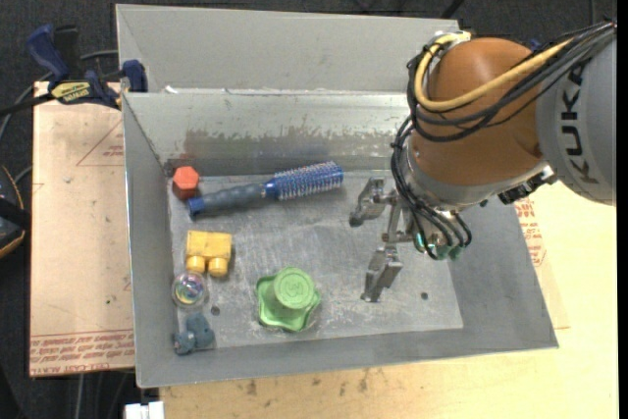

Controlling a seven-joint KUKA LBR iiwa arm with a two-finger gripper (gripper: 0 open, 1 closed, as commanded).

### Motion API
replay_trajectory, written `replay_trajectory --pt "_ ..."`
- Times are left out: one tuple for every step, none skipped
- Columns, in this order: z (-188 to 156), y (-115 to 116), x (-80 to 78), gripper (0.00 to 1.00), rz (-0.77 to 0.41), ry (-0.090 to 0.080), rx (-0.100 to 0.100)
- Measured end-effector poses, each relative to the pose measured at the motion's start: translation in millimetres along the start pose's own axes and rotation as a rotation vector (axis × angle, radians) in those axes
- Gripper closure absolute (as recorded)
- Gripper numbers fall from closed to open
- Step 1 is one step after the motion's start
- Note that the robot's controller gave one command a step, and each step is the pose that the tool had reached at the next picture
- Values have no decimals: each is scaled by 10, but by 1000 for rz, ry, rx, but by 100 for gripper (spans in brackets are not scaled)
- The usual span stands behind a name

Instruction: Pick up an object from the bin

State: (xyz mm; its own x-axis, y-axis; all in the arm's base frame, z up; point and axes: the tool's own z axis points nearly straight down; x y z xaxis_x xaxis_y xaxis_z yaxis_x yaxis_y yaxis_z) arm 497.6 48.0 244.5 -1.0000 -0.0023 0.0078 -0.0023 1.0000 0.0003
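Gripper (378,238): fingers spread wide, nothing between them, over bare floor right of centre in the bin (314,245). Green cup (287,299): nearest thing, toward view's left and front. Blue hairbrush (265,189): beyond, long axis lying left-right by the back wall.

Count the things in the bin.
6: red block back-left, blue brush beside it; yellow block, clear ball, grey toy down the left; green cup front. Arm may hide more.

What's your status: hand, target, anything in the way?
Hand open, empty, over bare bin floor, right side. Nearest: green cup-like toy, apart, toward view's left. Blue hairbrush beyond, clear of the hand.
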Motion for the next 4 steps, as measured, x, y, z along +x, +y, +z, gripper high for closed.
replay_trajectory --pt "909 347 205 0 -57 2 0" --pt "1655 850 36 0 -131 -16 -3" --pt "1419 652 97 0 -7 -9 -1" --pt "1677 577 59 0 43 -24 -7"
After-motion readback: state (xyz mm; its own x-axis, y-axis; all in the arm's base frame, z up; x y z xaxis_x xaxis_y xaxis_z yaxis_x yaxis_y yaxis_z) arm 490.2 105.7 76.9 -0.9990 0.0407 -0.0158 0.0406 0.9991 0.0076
